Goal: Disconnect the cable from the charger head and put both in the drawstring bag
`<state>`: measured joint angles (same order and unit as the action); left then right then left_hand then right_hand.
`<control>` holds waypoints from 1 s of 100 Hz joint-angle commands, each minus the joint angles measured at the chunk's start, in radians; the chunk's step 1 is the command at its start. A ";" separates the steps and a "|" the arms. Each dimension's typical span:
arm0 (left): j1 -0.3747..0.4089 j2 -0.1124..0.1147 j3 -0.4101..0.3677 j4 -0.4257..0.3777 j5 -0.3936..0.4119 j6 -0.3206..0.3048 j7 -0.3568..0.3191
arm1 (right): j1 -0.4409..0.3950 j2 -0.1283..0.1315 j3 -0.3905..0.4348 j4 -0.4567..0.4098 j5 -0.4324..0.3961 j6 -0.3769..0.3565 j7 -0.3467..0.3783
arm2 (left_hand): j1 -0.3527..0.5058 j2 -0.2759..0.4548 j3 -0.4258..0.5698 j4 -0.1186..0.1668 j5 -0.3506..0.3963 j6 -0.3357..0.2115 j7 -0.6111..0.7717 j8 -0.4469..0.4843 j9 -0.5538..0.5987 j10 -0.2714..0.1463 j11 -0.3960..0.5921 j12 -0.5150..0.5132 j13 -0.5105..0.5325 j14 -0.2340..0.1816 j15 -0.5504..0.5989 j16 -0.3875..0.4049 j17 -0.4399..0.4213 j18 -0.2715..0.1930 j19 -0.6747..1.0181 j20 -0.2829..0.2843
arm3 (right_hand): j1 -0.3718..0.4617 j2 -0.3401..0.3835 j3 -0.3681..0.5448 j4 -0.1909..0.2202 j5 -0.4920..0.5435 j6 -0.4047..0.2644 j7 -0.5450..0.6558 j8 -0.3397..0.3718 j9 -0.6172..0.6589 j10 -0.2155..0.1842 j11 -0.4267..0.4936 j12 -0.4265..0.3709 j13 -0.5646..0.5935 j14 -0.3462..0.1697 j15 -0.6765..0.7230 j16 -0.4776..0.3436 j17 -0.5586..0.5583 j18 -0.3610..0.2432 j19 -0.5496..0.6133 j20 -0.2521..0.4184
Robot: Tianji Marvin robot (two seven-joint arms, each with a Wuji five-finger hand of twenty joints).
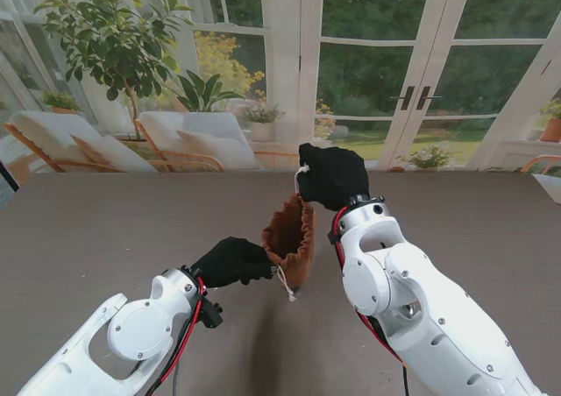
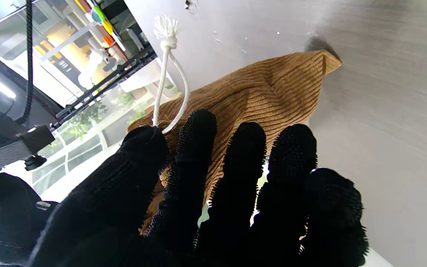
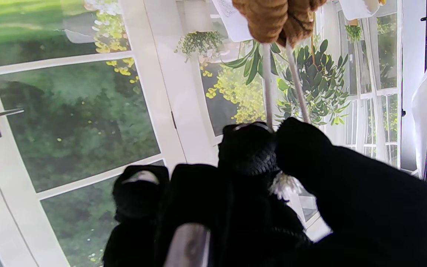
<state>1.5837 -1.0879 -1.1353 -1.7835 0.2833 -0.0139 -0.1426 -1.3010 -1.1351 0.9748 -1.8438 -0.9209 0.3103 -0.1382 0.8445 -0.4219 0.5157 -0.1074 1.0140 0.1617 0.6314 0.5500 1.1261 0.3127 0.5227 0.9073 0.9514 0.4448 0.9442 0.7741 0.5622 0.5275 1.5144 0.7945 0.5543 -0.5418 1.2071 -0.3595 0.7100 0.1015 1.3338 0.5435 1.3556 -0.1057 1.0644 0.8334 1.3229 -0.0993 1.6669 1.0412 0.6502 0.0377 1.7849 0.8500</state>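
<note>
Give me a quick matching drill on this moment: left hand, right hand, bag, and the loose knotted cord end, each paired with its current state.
Things:
1. left hand
2. right hand
3. drawstring bag
4. knotted cord end

States:
A. brown ribbed fabric, hanging between both hands
B. dangling free, frayed white tip
C. pinching two white cords, raised
D. fingers on the bag's side, by its rim

Pairs: 1-D, 2-C, 3-A, 4-B

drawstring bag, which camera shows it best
The stand view: the whole drawstring bag hangs between the right hand, pinching its cord up high, and the left hand at its side. The left wrist view shows only corduroy fabric and one knotted cord; the right wrist view shows just the gathered top and two cord strands.
</note>
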 commanded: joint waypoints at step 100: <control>-0.108 -0.053 0.136 0.117 0.092 0.066 0.139 | -0.018 -0.007 -0.033 -0.034 -0.023 0.074 0.006 | -0.036 -0.213 0.238 -0.099 -0.177 0.151 0.095 0.145 -0.165 0.013 0.145 0.120 -0.053 -0.035 0.118 0.052 -0.069 -0.027 -0.053 0.098 | 0.033 -0.003 0.041 0.000 0.020 0.046 -0.004 0.033 0.093 0.105 0.037 0.014 0.002 -0.177 0.069 0.014 0.528 -0.017 0.103 -0.023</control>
<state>1.4804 -1.1309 -1.0019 -1.6701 0.3975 0.0488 0.0412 -1.3141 -1.1371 0.9443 -1.8694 -0.9418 0.3842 -0.1441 0.7340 -0.5733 0.7804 -0.1657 0.8326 0.3275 0.6840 0.7048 0.9283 0.3537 0.6647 1.0331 0.8583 0.4005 1.0342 0.8371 0.4754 0.4774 1.4161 0.9074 0.5549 -0.5419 1.2071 -0.3595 0.7132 0.1070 1.3235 0.5505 1.3556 -0.1058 1.0645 0.8335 1.3229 -0.0993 1.6672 1.0414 0.6502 0.0377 1.7852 0.8500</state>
